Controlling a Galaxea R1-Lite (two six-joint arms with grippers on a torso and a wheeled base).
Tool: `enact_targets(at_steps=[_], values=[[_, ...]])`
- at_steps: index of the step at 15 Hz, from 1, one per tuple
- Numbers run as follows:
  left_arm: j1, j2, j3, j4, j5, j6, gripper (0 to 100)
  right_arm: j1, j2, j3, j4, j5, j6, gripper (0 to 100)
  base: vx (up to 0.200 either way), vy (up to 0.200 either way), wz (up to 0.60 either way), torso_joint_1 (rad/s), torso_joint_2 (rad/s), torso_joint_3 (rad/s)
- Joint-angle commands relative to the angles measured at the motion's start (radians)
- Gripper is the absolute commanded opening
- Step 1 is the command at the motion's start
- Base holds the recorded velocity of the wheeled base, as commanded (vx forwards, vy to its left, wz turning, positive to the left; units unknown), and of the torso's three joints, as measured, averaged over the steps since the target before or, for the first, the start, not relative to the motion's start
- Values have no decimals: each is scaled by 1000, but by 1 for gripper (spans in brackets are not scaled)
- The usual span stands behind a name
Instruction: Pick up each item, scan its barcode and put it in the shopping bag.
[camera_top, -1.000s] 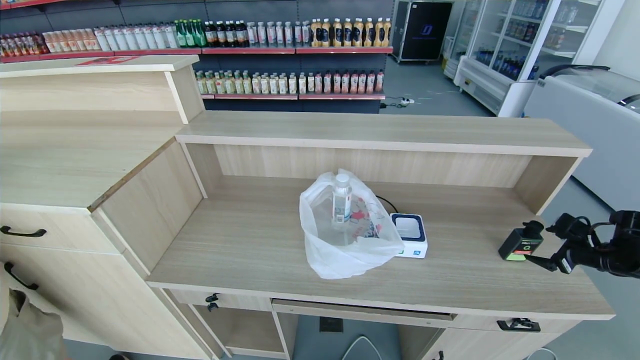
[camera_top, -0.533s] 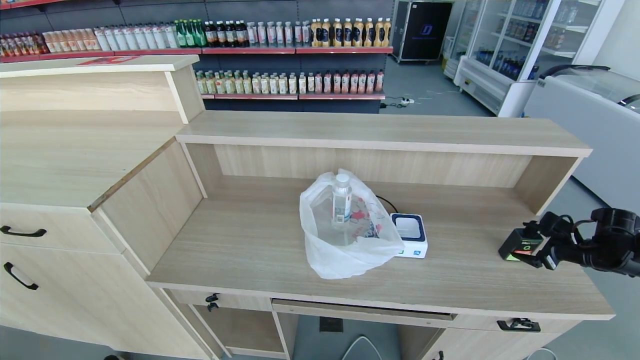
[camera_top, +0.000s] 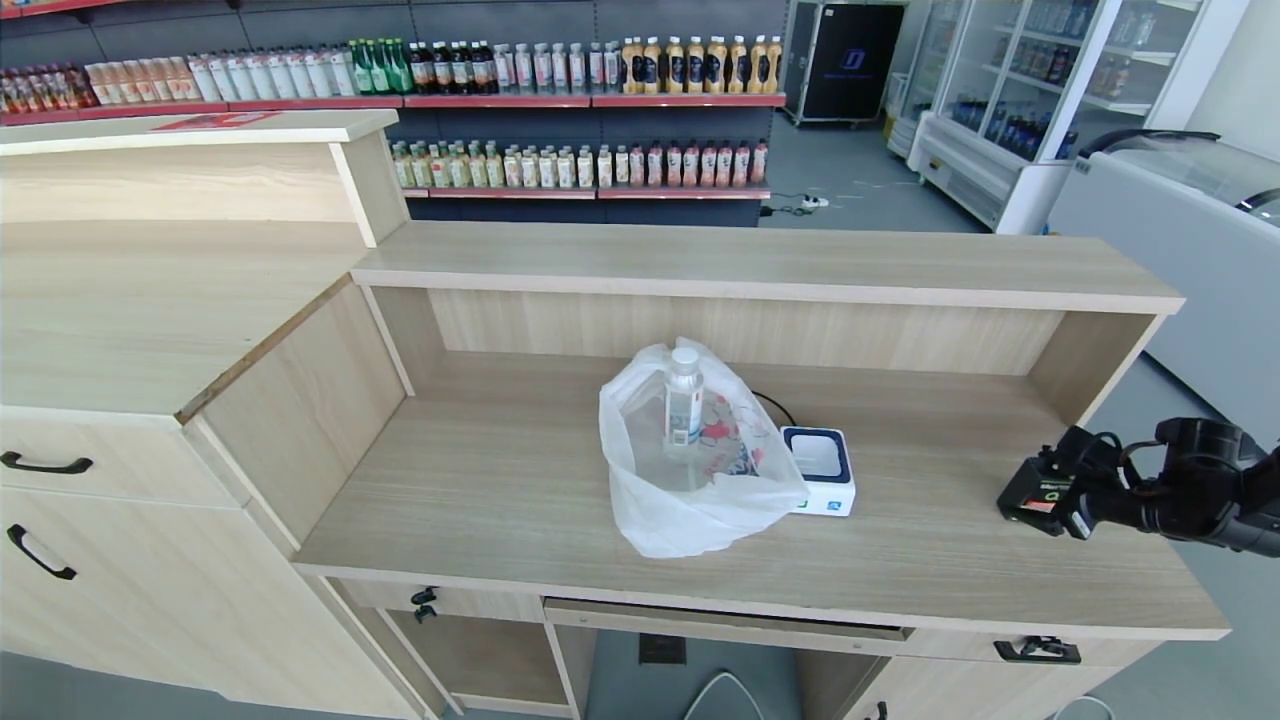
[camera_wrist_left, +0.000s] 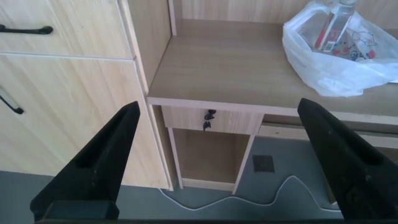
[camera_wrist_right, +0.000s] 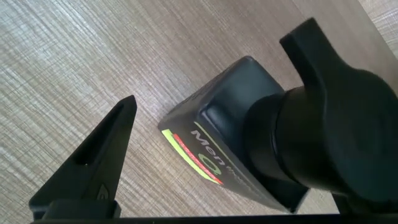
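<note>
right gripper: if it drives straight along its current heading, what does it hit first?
The right gripper would meet the black bottle first; it sits between the open fingers on the counter. How much gap remains is unclear.

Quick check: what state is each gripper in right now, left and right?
Left gripper: open, holding nothing.
Right gripper: open, with one finger on either side of the dark bottle, not clamped on it.

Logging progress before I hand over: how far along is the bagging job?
Done: one clear bottle stands inside the shopping bag. In hand: the right gripper is open around the dark green-labelled bottle at the right end of the counter, not yet gripping. Left: grasp it, scan it at the scanner beside the bag, then bag it. The left gripper hangs open, empty.
</note>
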Motion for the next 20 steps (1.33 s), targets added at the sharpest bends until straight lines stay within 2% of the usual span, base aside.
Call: enact_targets(at_steps=[1,3,4,11,13,15,17,19,20], values=[[0,0,-1,0,0,-2,100,6,10,-8,0,0,0,100,0,0,0,0,0,0],[0,0,0,0,0,0,100,7,9,-3,0,-1,0,100,0,0,0,0,0,0],[0,0,0,0,0,0,100,7,7,-2,0,-1,0,0,0,0,0,0,0,0],[0,0,0,0,0,-2,100,3,-30,1,-14,-6,-10,0,0,0,0,0,0,0],[0,0,0,0,0,0,100,1,-88,24,-65,-6,-14,0,0,0,0,0,0,0],[0,0,0,0,0,0,100,-2,-258,159,-149,-3,-14,0,0,0,0,0,0,0],[0,0,0,0,0,0,100,-32,-459,349,-178,7,-26,0,0,0,0,0,0,0],[0,0,-1,0,0,0,100,-103,-807,613,-140,79,-177,0,0,0,0,0,0,0],[0,0,-1,0,0,0,100,-105,-898,613,-58,140,-295,0,0,0,0,0,0,0]])
